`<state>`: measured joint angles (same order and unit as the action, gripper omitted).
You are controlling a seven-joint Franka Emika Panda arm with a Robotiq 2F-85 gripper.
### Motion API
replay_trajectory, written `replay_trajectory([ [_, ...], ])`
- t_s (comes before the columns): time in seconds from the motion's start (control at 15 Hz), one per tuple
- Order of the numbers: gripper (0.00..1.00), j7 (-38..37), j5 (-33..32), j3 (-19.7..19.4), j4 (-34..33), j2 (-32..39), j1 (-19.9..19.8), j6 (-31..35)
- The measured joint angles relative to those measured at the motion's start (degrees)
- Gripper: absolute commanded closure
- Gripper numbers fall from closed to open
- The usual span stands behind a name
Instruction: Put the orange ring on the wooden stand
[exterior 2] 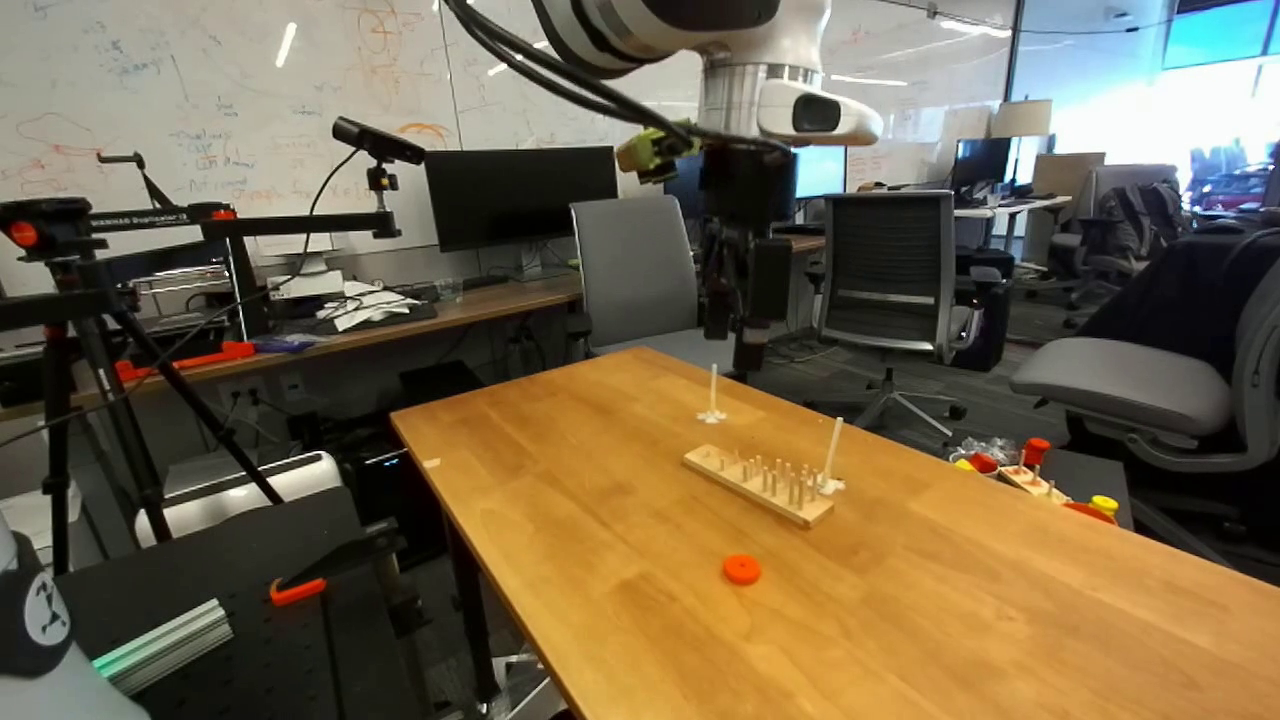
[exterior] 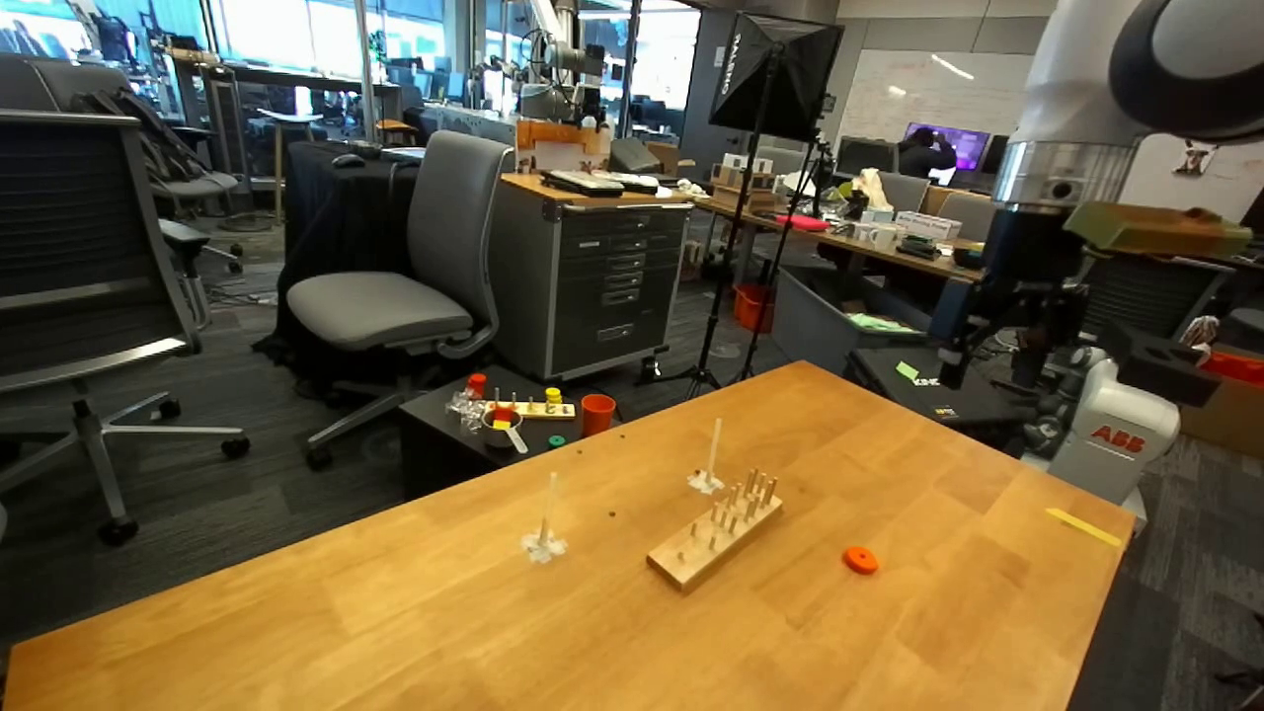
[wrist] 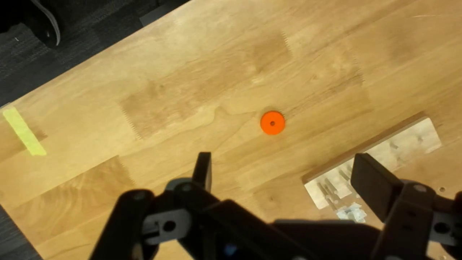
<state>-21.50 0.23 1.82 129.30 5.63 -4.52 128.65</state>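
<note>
In wrist view my black gripper gapes, the flat orange ring at twelve o'clock, the pegged light-wood stand at three. A pale rod rises nearby; a white robot reads "ABB".

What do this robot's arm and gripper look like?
The arm is white with dark joint covers and a silver metal collar above the gripper, which is mostly black with two blocky fingers. Dark cables run along the arm; a yellowish-green block sticks out near the collar.
</note>
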Motion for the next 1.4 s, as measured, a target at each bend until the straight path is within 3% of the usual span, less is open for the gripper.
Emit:
replay_trajectory([
  [0.53, 0.00, -0.39, 0.01, -0.95, -1.34, 3.81, 0.85, 1.41],
  [0.93, 0.00, -2.39, 0.00, -2.23, -2.79, 13.22, 2.78, 6.64],
  [1.4, 0.00, -3.85, 0.00, -4.71, -9.91, 25.16, 5.51, 7.85],
])
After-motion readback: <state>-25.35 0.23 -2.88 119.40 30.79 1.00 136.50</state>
